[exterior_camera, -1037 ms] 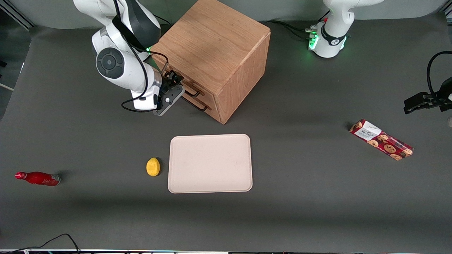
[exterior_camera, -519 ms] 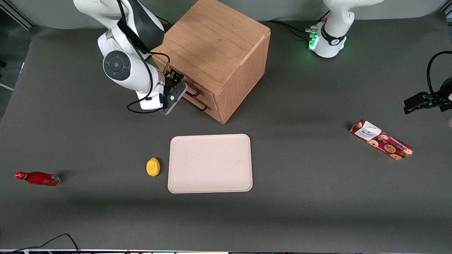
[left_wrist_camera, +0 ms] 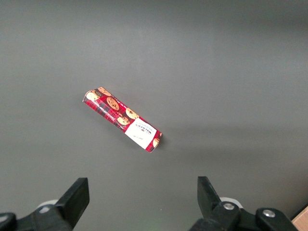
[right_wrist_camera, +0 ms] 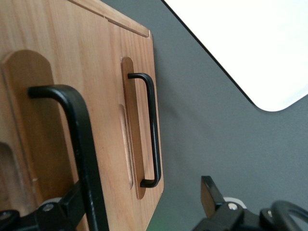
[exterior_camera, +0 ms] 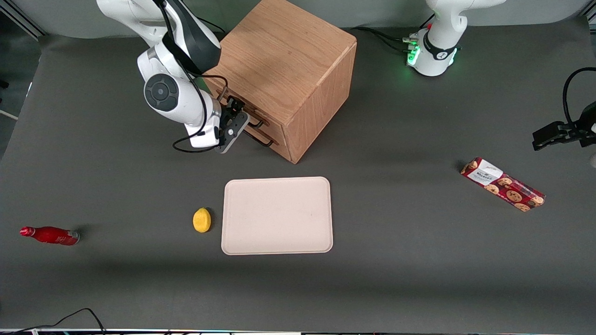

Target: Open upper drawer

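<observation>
The wooden cabinet (exterior_camera: 284, 60) has two drawers with thin black bar handles. The upper drawer (right_wrist_camera: 43, 33) looks closed, its front flush with the lower one. Its handle (exterior_camera: 254, 122) shows close up in the right wrist view (right_wrist_camera: 82, 144). My right gripper (exterior_camera: 236, 117) is open at the cabinet's front, level with that handle. In the right wrist view the gripper (right_wrist_camera: 142, 195) has its fingers spread wide, and the upper handle's bar runs just inside one finger (right_wrist_camera: 72, 204). Nothing is gripped. The lower drawer's handle (right_wrist_camera: 151, 130) sits farther from the gripper.
A beige tray (exterior_camera: 277, 215) lies on the table nearer the front camera than the cabinet, with a yellow lemon (exterior_camera: 201, 219) beside it. A red bottle (exterior_camera: 49, 235) lies toward the working arm's end. A red cookie box (exterior_camera: 503, 184) lies toward the parked arm's end.
My right gripper has moved down a little at the cabinet's front, staying close to the upper drawer's handle. The drawer has not moved.
</observation>
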{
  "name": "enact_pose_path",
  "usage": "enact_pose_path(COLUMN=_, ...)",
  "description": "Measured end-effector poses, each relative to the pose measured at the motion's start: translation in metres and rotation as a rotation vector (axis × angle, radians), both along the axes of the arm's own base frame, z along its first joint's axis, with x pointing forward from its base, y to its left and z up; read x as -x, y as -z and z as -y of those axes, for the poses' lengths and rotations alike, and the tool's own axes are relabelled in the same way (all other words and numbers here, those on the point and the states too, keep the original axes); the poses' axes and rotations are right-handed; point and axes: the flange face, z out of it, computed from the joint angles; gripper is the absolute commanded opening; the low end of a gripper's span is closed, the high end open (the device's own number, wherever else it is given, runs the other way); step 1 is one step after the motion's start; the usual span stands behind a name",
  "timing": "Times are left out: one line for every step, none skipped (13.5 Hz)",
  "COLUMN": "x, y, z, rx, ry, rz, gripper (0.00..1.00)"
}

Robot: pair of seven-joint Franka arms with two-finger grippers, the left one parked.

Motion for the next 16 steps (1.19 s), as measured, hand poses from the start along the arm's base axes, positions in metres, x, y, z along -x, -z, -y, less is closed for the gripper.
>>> enact_pose_path(x=-0.001, y=0.003, z=0.000, rx=-0.002, ry=0.000, rz=-0.002, gripper=1.00)
enact_pose_path(x=-0.002, y=0.004, z=0.000, rx=-0.005, ry=0.001, rz=-0.003, gripper=1.00)
enact_pose_path(x=-0.002, y=0.005, z=0.000, rx=-0.006, ry=0.001, rz=-0.003, gripper=1.00)
enact_pose_path(x=-0.002, y=0.006, z=0.000, rx=-0.007, ry=0.001, rz=-0.004, gripper=1.00)
enact_pose_path(x=-0.003, y=0.008, z=0.000, rx=-0.008, ry=0.001, rz=-0.007, gripper=1.00)
enact_pose_path(x=-0.003, y=0.008, z=0.000, rx=-0.009, ry=-0.001, rz=-0.007, gripper=1.00)
enact_pose_path(x=-0.004, y=0.009, z=0.001, rx=-0.011, ry=-0.005, rz=-0.006, gripper=1.00)
enact_pose_path(x=-0.005, y=0.009, z=0.003, rx=-0.013, ry=-0.006, rz=-0.005, gripper=1.00)
enact_pose_path(x=-0.007, y=0.009, z=0.005, rx=-0.014, ry=-0.005, rz=-0.004, gripper=1.00)
enact_pose_path(x=-0.009, y=0.009, z=0.008, rx=-0.015, ry=-0.001, rz=-0.002, gripper=1.00)
enact_pose_path(x=-0.011, y=0.009, z=0.010, rx=-0.015, ry=0.004, rz=0.000, gripper=1.00)
enact_pose_path(x=-0.013, y=0.009, z=0.014, rx=-0.016, ry=0.011, rz=0.002, gripper=1.00)
enact_pose_path(x=-0.015, y=0.009, z=0.016, rx=-0.017, ry=0.016, rz=0.006, gripper=1.00)
enact_pose_path(x=-0.017, y=0.010, z=0.019, rx=-0.018, ry=0.023, rz=0.010, gripper=1.00)
enact_pose_path(x=-0.019, y=0.010, z=0.021, rx=-0.019, ry=0.029, rz=0.012, gripper=1.00)
enact_pose_path(x=-0.021, y=0.011, z=0.025, rx=-0.018, ry=0.033, rz=0.013, gripper=1.00)
